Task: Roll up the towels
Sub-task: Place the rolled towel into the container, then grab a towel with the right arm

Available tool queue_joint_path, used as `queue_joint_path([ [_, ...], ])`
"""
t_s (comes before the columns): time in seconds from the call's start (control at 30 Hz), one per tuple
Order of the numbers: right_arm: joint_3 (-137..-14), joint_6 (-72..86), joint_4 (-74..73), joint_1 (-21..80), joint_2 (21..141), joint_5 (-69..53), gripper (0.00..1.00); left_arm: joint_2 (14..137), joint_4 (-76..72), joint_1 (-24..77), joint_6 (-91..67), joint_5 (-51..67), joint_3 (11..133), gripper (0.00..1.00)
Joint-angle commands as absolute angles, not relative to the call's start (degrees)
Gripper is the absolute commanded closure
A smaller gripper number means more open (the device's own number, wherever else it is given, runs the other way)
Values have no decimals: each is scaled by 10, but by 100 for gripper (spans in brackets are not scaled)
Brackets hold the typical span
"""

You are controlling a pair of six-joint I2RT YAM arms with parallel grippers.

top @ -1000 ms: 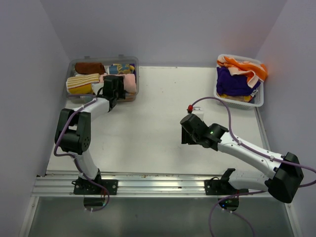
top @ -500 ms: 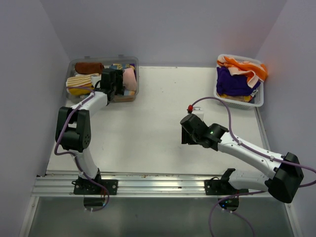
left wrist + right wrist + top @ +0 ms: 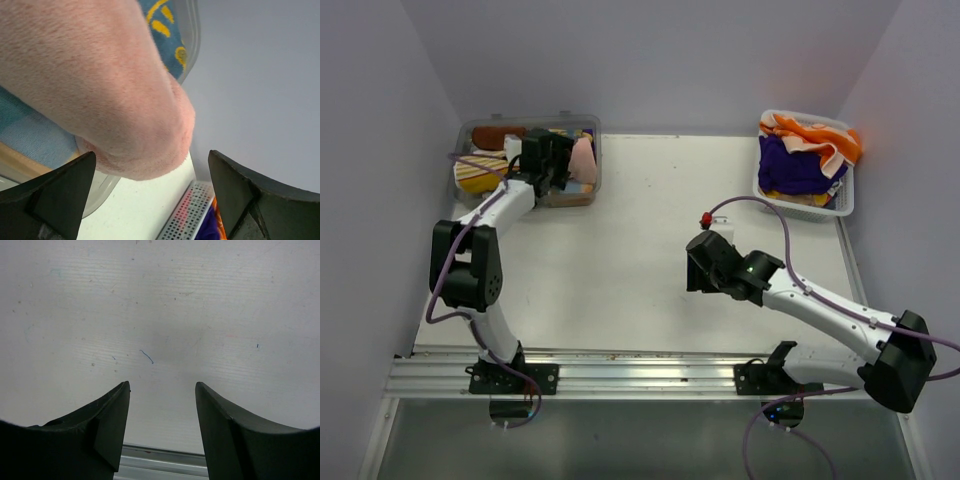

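Just ahead of left claw (image 3: 151, 162) — pink towel (image 3: 95, 85), jaws wide.

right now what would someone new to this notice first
The clear bin at the far left is packed with rolled towels, and the left gripper stands open beside a pink roll. Across the table, a white basket at the far right holds a purple towel and an orange towel in a loose heap. The right gripper hovers open and empty mid-table.
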State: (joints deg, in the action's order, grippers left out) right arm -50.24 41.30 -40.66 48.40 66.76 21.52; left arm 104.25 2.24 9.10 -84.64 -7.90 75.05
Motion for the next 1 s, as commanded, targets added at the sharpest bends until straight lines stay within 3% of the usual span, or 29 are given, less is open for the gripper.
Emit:
queue_joint_path([
  [0.0, -524, 412, -413, 484, 645, 230, 41, 988, 57, 87, -741, -76, 805, 2],
  [0.23, -562, 382, -436, 484, 635, 279, 31, 930, 121, 97, -572, -79, 829, 1],
  [0.4, -594, 341, -465, 466, 623, 367, 24, 948, 214, 186, -380, -131, 901, 1],
  [0.67, -649, 269, -447, 268, 633, 318, 19, 891, 260, 337, -311, -129, 786, 1],
  [0.8, -737, 262, -420, 115, 705, 237, 19, 867, 283, 389, -315, -121, 757, 0],
  [0.97, -866, 284, -416, 21, 834, 193, 19, 843, 270, 408, -325, -105, 719, 1],
])
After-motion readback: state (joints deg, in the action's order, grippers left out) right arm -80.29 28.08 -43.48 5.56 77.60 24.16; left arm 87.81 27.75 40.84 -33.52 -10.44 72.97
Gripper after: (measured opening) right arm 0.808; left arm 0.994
